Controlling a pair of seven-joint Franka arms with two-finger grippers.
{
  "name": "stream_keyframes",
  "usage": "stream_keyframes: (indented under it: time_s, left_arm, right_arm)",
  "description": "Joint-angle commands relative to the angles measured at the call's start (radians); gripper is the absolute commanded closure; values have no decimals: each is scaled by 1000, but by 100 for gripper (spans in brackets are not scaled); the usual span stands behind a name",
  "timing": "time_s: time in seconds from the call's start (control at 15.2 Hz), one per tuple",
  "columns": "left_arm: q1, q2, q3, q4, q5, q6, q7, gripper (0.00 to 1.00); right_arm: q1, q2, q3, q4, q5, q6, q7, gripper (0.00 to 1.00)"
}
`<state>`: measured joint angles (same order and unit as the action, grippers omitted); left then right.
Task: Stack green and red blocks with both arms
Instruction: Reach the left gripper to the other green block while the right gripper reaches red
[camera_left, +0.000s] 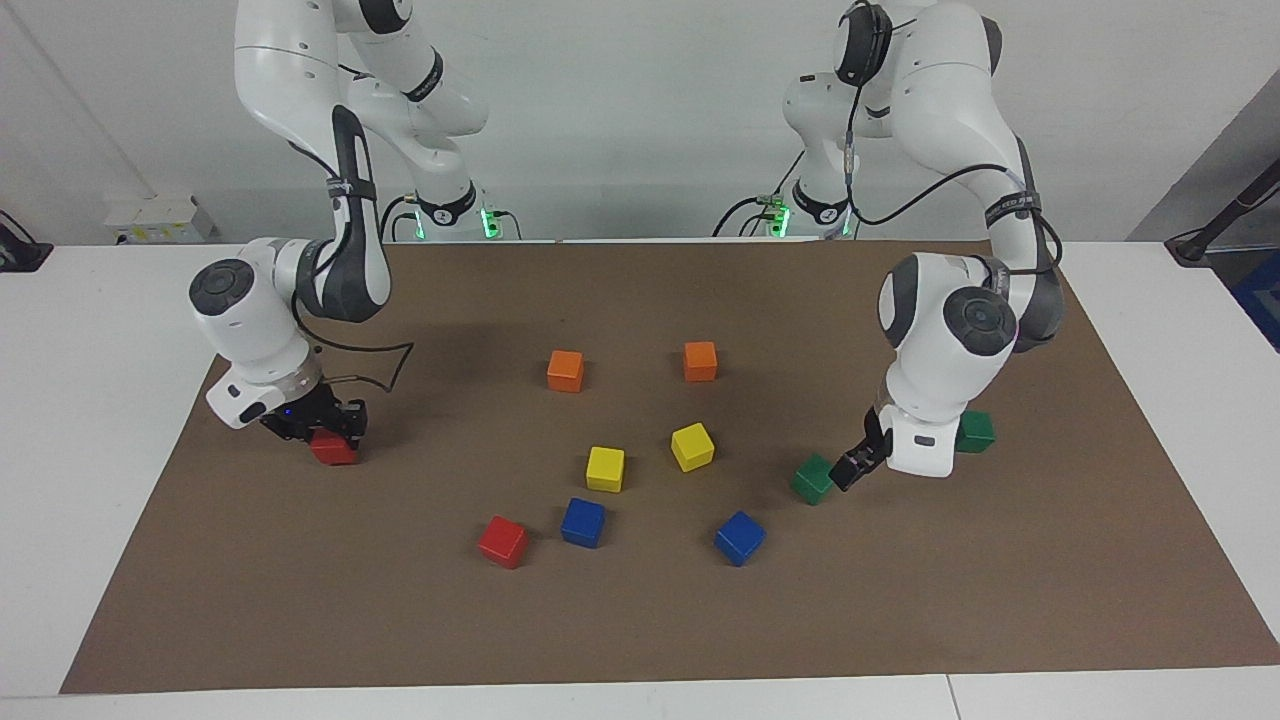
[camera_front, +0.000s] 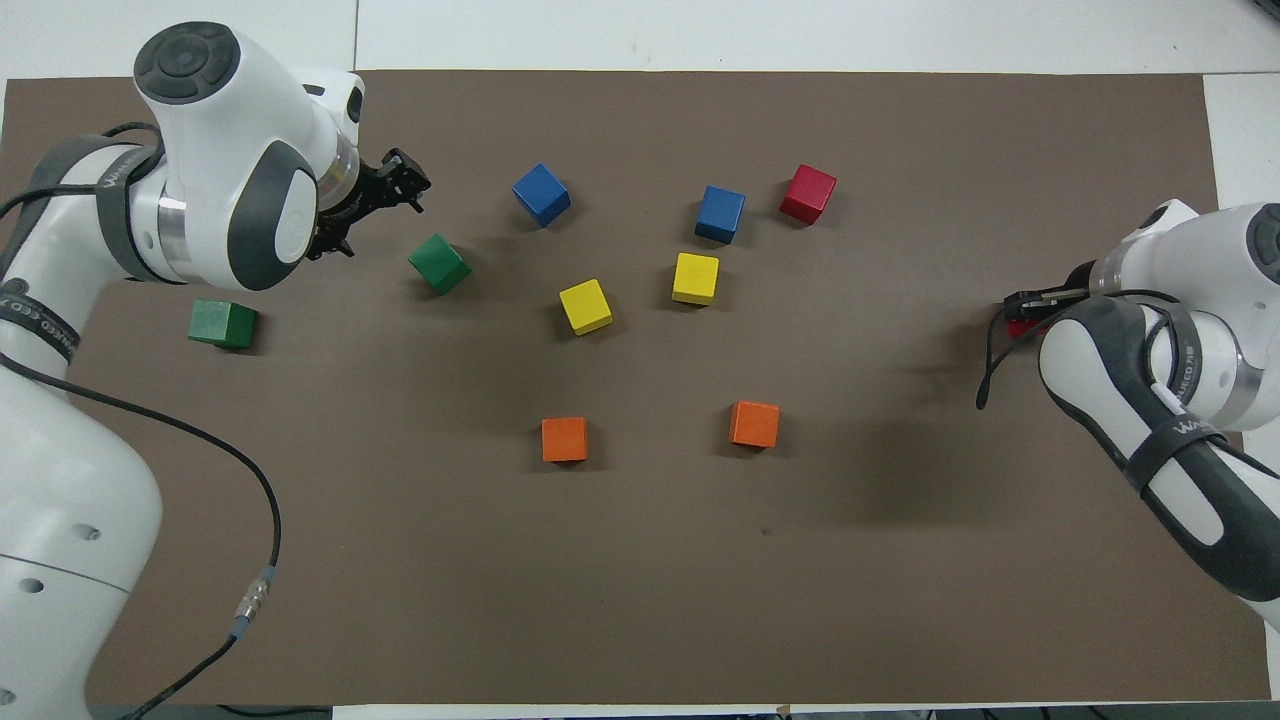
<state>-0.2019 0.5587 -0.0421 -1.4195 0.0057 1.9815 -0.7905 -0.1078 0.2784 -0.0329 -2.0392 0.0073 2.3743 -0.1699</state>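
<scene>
While no block is stacked yet, the right gripper (camera_left: 335, 428) is pinching one red block (camera_left: 334, 449) – apparently resting on the mat (camera_left: 640, 620); the left gripper (camera_left: 856, 466), spread, is nearing a green block (camera_left: 812, 480).

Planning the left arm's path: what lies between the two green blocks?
Only bare brown mat, overhead, between the near green block and the far green block.

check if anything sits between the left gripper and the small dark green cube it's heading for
Nothing visible does. The left gripper, open, hangs right beside the small dark green cube, with only bare brown mat around them. The nearest others, a blue cube and a yellow cube, stand clear of that gap.
</scene>
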Motion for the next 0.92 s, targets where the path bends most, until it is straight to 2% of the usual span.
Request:
stream_keyframes:
  time_s: [0.0, 0.26, 0.4, 0.59, 0.72, 0.79, 0.86]
  left_arm:
    - [-13, 23, 13, 31, 5, 31, -105, 0]
    - [-54, 9, 15, -99, 14, 173, -170, 0]
    - [-73, -19, 15, -166, 29, 201, -170, 0]
    - [-74, -36, 15, -225, 42, 244, -171, 0]
    - [-82, -48, 16, -268, 42, 286, -173, 0]
    - [-82, -49, 16, -265, 40, 272, -173, 18]
    - [-79, -49, 16, -257, 40, 251, -173, 72]
  right_arm:
    - [-18, -7, 16, -12, 14, 19, -7, 1]
    - [-12, -5, 16, -1, 16, 17, 10, 0]
    - [31, -7, 14, 51, 11, -36, 36, 0]
    - [126, 48, 14, 273, -61, -258, 214, 0]
    - [198, 89, 14, 384, -98, -341, 320, 0]
    - [224, 109, 16, 417, -98, -351, 390, 0]
    - [253, 137, 16, 448, -87, -353, 459, 0]
